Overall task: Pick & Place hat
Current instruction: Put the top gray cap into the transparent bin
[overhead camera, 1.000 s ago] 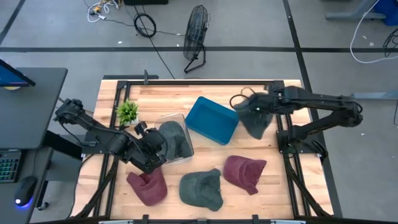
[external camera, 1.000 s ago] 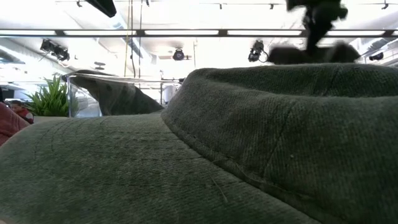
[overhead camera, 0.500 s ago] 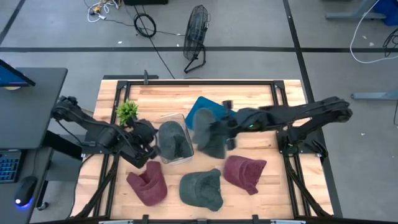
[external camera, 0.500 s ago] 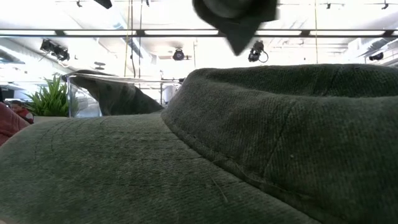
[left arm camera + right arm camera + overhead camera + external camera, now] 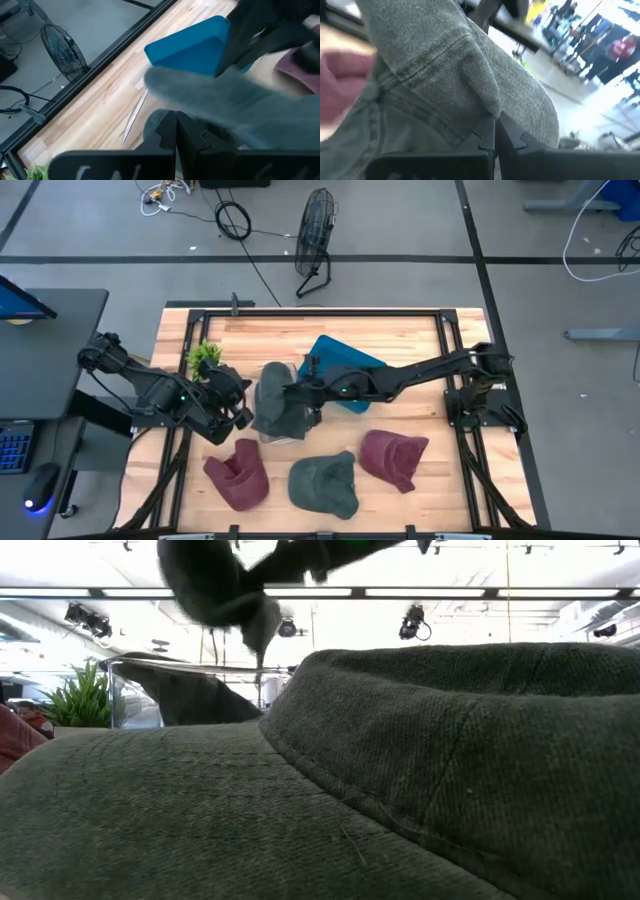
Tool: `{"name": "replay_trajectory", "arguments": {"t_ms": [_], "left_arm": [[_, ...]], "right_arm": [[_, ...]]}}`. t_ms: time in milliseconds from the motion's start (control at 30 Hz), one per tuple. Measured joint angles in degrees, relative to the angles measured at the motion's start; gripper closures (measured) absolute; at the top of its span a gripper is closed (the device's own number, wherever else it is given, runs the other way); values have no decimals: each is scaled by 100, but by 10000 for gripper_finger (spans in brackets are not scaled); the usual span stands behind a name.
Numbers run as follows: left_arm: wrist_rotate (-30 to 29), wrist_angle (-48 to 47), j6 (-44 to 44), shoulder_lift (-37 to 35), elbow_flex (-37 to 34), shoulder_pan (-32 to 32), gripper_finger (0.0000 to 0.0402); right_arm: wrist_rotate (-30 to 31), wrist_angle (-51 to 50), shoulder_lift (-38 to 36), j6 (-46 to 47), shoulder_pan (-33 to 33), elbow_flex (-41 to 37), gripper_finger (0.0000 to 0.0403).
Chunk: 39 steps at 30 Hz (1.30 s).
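A: Where's the hat?

B: Grey hat [image 5: 272, 402] is pinched in the right gripper [image 5: 306, 402], fingers clamped on its fabric, hanging over the clear bin [image 5: 268, 436] near the table's [image 5: 400, 345] left-centre. That bin already holds a grey hat.

A: Left gripper [image 5: 238, 402]?

B: Waits just beside the bin toward the left edge, fingers closed on nothing.

A: Doing the drop well?

B: Probably centre the hat over the opening and lower before letting go, so the brim doesn't catch the wall. Blue tray [image 5: 345, 365] sits behind, clear.
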Motion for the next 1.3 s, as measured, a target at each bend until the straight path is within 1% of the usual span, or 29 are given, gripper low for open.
{"name": "replay_trajectory", "arguments": {"t_ms": [100,167,267,333,433,500,567,633,767,867,933,1000,1100,1200,1300], "left_arm": [[0,4,0,0,0,0,398],[0,4,0,0,1,-5,398],[0,19,-2,2,2,-7,398],[0,27,-2,2,2,-7,398],[2,117,36,2,0,-7,398],[0,384,212,2,0,-6,399],[2,900,611,2,0,23,398],[-1,1645,1357,56,4,115,391],[9,3108,3184,193,5,363,354],[138,3864,4081,382,7,692,309],[420,4128,4266,525,7,987,276],[670,4162,4266,688,7,1283,245],[766,4159,4255,1027,5,1650,209],[791,4275,4251,1297,0,1863,192],[944,4369,4253,1516,0,1991,190]], "right_arm": [[94,-127,157,-90,-34,58,403],[412,-131,131,-294,-10,79,403],[812,-430,-174,-622,39,80,403],[817,-1004,-507,-611,37,93,403],[890,-2133,-1009,-351,26,100,403],[905,-2831,-1292,-129,-14,98,403],[900,-3328,-1524,127,-72,100,403],[906,-3676,-1658,423,-162,100,403],[923,-3876,-1679,648,-278,98,403],[911,-3843,-1627,579,-310,98,403],[885,-3882,-1593,566,-321,89,403],[896,-3825,-1587,561,-325,88,403],[876,-3790,-1580,541,-303,89,403],[832,-3772,-1580,516,-281,89,403],[766,-3785,-1578,483,-244,89,403]]}}
